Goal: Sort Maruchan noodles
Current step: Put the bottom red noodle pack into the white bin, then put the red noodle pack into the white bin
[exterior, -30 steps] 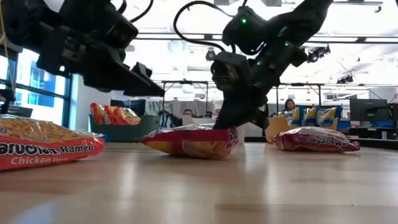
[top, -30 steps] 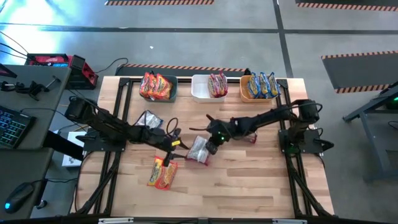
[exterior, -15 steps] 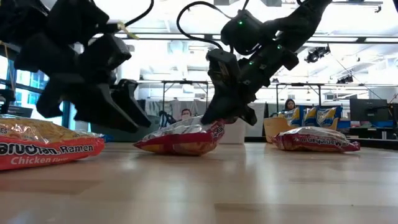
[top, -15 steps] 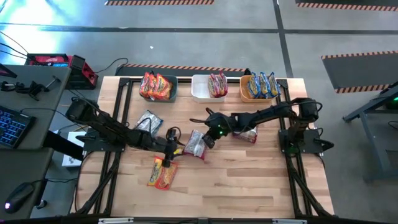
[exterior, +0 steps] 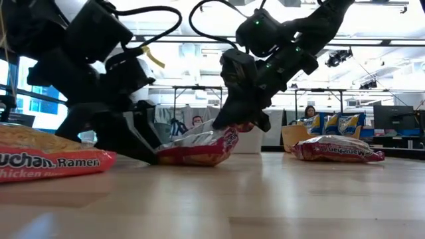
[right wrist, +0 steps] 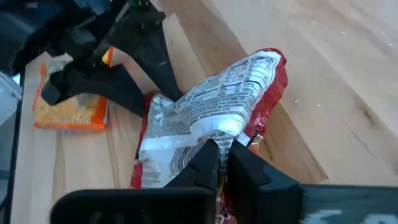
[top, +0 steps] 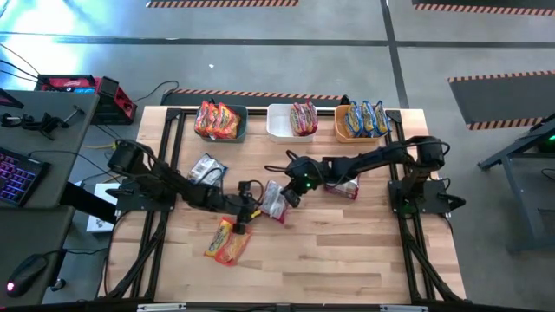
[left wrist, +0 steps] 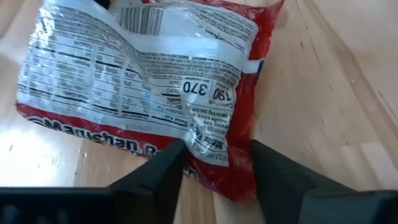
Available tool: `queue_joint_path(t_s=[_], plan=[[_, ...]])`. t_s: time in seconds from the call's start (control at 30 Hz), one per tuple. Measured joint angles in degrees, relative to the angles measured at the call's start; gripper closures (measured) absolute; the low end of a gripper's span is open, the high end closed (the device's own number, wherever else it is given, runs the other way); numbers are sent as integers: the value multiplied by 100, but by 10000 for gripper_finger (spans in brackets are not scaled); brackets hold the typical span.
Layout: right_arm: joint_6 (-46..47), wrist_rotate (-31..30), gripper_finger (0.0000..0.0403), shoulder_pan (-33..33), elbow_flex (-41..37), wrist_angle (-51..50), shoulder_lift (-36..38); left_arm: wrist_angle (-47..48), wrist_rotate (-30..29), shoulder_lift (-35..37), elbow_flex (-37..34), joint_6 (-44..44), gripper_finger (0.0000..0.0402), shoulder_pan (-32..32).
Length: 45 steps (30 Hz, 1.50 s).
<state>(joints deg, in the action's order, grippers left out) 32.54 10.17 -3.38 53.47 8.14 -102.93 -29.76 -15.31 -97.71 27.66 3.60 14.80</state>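
Maruchan ramen packet [top: 275, 200], maroon and white, lies mid-bench with one edge pinched up in the right gripper's [right wrist: 219, 158] closed jaws, while the left gripper's [left wrist: 214, 163] parted jaws straddle its opposite end.

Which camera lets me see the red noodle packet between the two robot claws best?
The left wrist view: the red noodle packet fills it, back label up, edge between the left gripper fingers. The right wrist view shows the right gripper pinching it. The low view shows it tilted up; the high view shows it small.
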Motion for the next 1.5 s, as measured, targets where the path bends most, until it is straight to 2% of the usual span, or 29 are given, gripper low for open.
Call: queue_joint_path(t_s=[0.17, 0.23, 0.3, 0.37, 0.5, 0.73, 0.83, 0.97, 1.1, 1.17, 1.23, 1.37, 1.5], plan=[[-421, 29, 321, -26, 7, -725, 394, 66, 4, 105, 96, 292, 329, -1], [-592, -172, 286, -24, 7, -1128, 695, 214, -33, 266, 149, 392, 370, -28], [-758, -532, 252, 60, 13, -1444, 1024, 376, -96, 477, 232, 376, 393, -93], [-901, -985, 218, 211, 13, -1705, 1317, 449, -111, 714, 355, 251, 392, -204], [-1087, -1677, 172, 626, 60, -1814, 1687, 611, 327, 1007, 716, -45, 398, -459], [-989, -2712, 162, 1300, 944, -2633, 1316, 694, 427, 1017, 1249, -499, 401, -785], [-903, -2987, 162, 1485, 1317, -3223, 1066, 1300, 442, 1081, 1284, -945, 401, -812], [-727, -3114, 162, 1595, 1427, -3781, 933, 2651, 710, 1095, 1223, -1987, 380, -927], [-722, -3201, 162, 1569, 1334, -3809, 943, 2831, 1405, 905, 1047, -2815, 328, -1073], [-753, -3327, 162, 1536, 1274, -3788, 941, 2580, 1738, 806, 980, -3027, 295, -1140], [-753, -3417, 162, 1513, 1202, -3676, 941, 2538, 1922, 819, 904, -3049, 262, -1184], [-834, -3417, 162, 1488, 1083, -3613, 941, 2325, 1930, 811, 816, -2785, 212, -1183], [-860, -3412, 162, 1466, 1040, -3574, 939, 2003, 1928, 575, 777, -2538, 199, -1129]])
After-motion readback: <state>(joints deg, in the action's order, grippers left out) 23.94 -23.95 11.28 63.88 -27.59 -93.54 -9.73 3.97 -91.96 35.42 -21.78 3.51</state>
